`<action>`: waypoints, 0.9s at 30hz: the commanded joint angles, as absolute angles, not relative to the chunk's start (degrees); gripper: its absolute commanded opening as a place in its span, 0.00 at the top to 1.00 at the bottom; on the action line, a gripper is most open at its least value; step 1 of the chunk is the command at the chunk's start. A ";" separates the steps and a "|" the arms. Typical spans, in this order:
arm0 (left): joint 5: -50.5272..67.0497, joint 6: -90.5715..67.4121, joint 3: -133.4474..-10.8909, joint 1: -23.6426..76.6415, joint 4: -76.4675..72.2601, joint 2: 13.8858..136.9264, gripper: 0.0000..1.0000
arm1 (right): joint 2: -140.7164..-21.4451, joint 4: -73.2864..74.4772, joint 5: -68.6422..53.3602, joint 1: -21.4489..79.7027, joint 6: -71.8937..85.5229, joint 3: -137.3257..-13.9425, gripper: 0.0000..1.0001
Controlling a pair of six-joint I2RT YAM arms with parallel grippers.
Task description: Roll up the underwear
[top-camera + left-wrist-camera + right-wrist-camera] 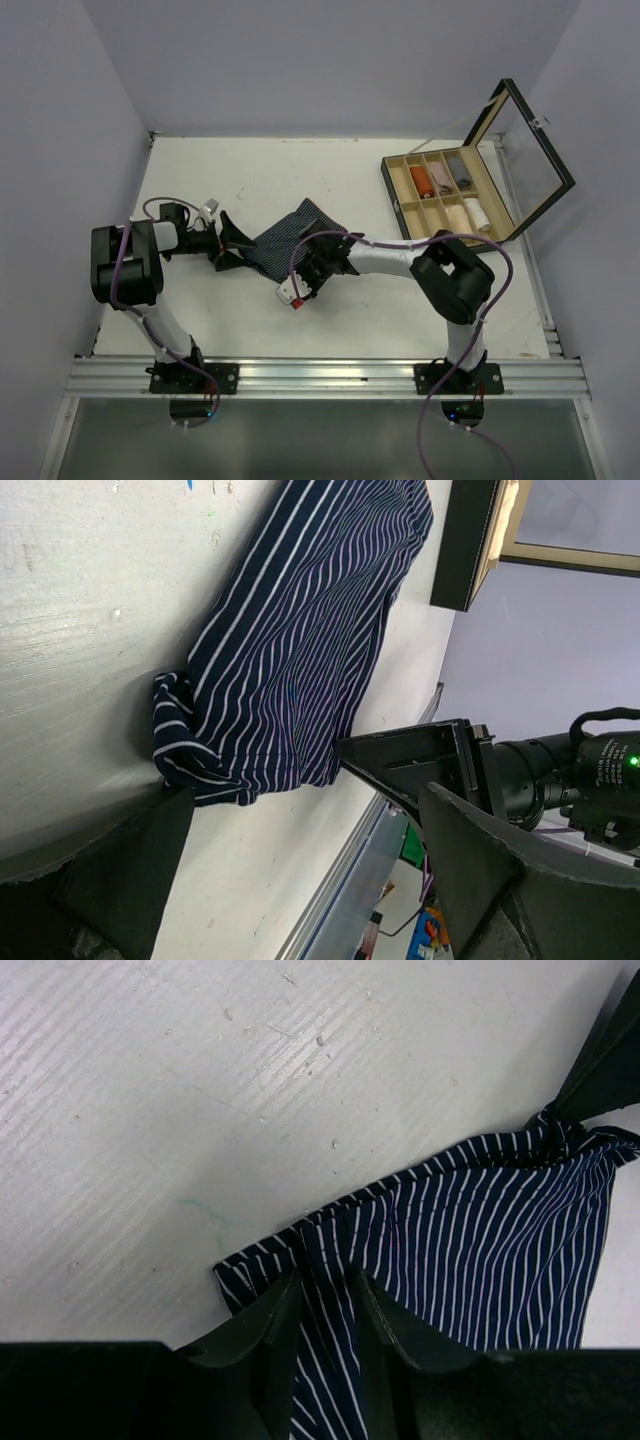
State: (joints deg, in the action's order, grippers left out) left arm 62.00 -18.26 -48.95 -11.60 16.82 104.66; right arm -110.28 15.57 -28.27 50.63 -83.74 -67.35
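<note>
The navy underwear with thin pale stripes (pixel 290 236) lies flat on the white table between my two grippers. My right gripper (pixel 320 254) is shut on its near edge, and a fold of cloth sits between the fingers in the right wrist view (pixel 325 1285). My left gripper (pixel 232 245) is open at the cloth's left corner (pixel 175 745), which is bunched against one finger (pixel 120 870). That finger also shows in the right wrist view (pixel 600 1060). No pink-and-white or beige garment lies loose on the table.
A compartmented wooden box (pixel 400 205) with its glass lid (pixel 535 150) raised stands at the back right and holds several rolled cloths. Its edge shows in the left wrist view (pixel 465 540). An aluminium rail (pixel 320 375) runs along the table's near edge.
</note>
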 commanded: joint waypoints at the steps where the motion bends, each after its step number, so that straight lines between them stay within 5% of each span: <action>1: 57.39 -15.21 -49.04 -11.78 17.58 106.52 0.00 | -109.95 14.60 -28.30 51.06 -86.58 -66.18 0.69; 8: 56.87 -14.86 -49.13 -11.78 17.84 106.79 0.00 | -110.39 15.38 -28.83 51.06 -82.79 -69.17 1.00; 27: 55.37 -13.71 -49.48 -12.83 19.25 107.14 0.00 | -102.57 20.12 -30.41 50.27 -79.36 -66.80 1.00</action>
State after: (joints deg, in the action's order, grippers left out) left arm 62.28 -17.32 -49.39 -12.01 17.76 105.21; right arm -105.67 18.22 -28.23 50.54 -80.29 -66.57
